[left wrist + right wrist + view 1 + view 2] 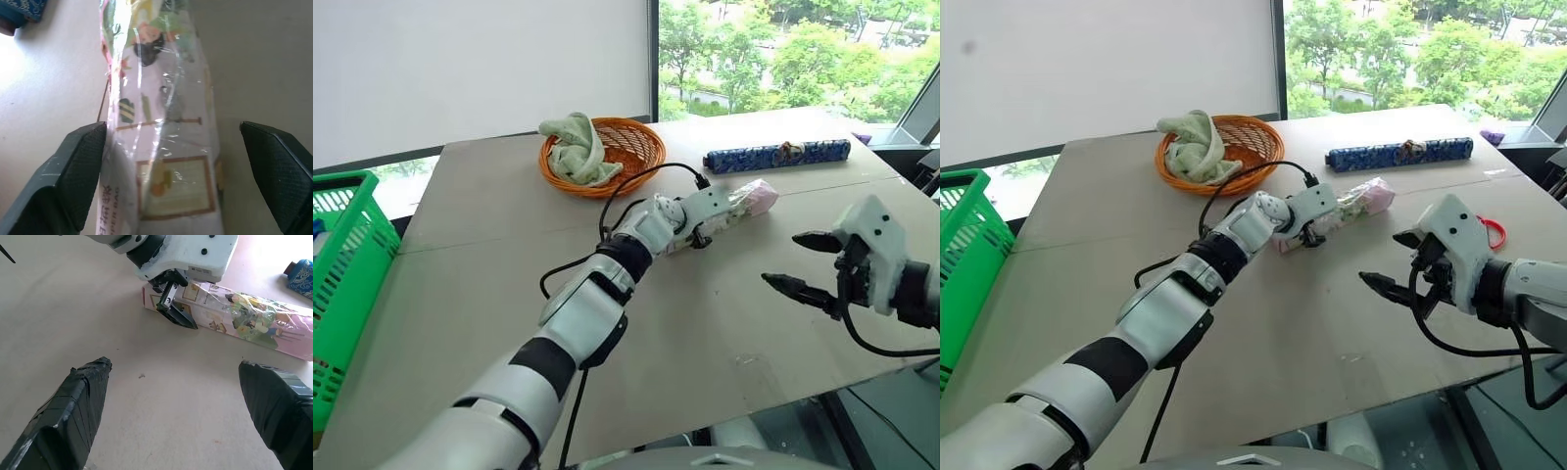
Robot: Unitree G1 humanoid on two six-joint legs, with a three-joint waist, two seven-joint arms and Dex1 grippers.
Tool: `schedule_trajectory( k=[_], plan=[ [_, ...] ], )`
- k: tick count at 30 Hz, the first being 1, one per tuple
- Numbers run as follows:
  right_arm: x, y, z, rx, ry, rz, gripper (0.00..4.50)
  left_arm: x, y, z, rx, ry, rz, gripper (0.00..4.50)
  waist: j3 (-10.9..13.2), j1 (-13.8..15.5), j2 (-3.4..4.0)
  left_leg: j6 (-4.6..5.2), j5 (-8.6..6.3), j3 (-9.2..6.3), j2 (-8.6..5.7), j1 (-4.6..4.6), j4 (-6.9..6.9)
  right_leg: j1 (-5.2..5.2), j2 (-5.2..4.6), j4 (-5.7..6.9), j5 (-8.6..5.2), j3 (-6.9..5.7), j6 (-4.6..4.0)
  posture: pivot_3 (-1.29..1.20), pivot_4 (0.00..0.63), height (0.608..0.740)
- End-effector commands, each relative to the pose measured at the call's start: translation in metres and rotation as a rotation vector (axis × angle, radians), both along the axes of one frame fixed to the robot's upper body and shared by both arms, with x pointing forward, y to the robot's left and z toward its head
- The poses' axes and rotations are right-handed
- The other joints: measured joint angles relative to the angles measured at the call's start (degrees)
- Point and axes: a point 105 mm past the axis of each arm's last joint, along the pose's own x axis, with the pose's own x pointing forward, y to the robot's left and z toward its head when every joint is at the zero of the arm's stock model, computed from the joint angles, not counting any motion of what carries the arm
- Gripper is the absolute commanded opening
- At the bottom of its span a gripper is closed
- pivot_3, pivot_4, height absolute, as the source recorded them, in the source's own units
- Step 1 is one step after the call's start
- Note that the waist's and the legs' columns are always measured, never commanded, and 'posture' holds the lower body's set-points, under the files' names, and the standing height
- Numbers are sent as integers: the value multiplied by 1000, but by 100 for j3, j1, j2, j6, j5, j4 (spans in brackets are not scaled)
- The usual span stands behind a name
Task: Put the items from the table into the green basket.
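1. Large flat grey-beige board table with thin seam lines, spread across the whole scene beneath a window.
2. Bright green slotted plastic shopping basket at the table's far left edge, well apart from everything else.
3. Round orange wicker basket toward the back of the table, with a crumpled pale green cloth draped over its left rim.
4. Long blue patterned roll lying flat to the right of the wicker basket.
5. Long pink wrapped rectangular pack lying flat on the table just in front of the blue roll, clear film glinting over printed pictures.
6. Left gripper lowered over the near end of the pack, jaws spread wide with 1 finger on either side, not closed on it.
7. Right gripper held above the table to the right, jaws wide apart, holding nothing.
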Motion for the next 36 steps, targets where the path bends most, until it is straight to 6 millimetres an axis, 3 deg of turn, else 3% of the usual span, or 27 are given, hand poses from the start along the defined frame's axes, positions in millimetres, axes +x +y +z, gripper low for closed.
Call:
schedule_trajectory(
  k=[1,4,5,8,13,19,24,29,31,36],
  plan=[
    [2,1,9,-11,-57,2,4500,3,0,-3,-16,14,26,4435,-2,2,1,0,0,1,0,1,0,0,0,0,0,0,1,-173,0,740],
    [2,1,8,-11,-57,0,4500,2,-1,-3,-68,57,52,4435,-5,1,2,0,0,2,0,3,0,1,0,0,2,0,3,-185,0,740],
    [1,1,8,-10,-58,0,4500,2,-2,-3,-97,78,68,4209,-7,0,3,0,0,3,0,4,1,1,0,1,2,-1,4,-185,0,740],
    [1,2,7,-7,-59,1,4500,2,-2,0,-183,139,96,3200,-8,-7,4,0,0,8,0,6,1,1,0,1,5,-3,8,-191,0,740],
    [1,3,7,-4,-61,3,4500,4,1,15,-298,189,85,915,-11,-15,7,0,0,15,0,7,1,1,-1,1,10,-1,7,-189,0,740],
    [1,9,7,9,-62,30,4500,2,23,41,-419,282,33,915,-10,-73,6,1,-1,16,0,2,1,-3,-2,0,18,-2,-7,-157,0,740],
    [4,21,7,28,-59,96,4500,-14,71,70,-518,261,75,915,-9,-247,8,2,-2,22,7,-2,-2,-16,1,11,21,29,-10,-79,0,740],
    [21,56,13,75,-95,249,4500,-61,143,82,-490,106,198,915,-7,-290,3,2,-1,25,28,18,-6,-18,3,27,21,44,-12,31,0,740],
    [28,75,20,109,-110,326,4500,-80,162,87,-501,61,241,915,-5,-96,2,0,1,24,28,26,-6,-17,6,40,20,41,-13,85,0,740],
    [40,115,33,148,-131,470,4500,-105,203,96,-528,-31,408,915,-8,282,-4,-5,5,23,19,26,8,-13,13,50,13,33,3,191,0,740]
  ],
)
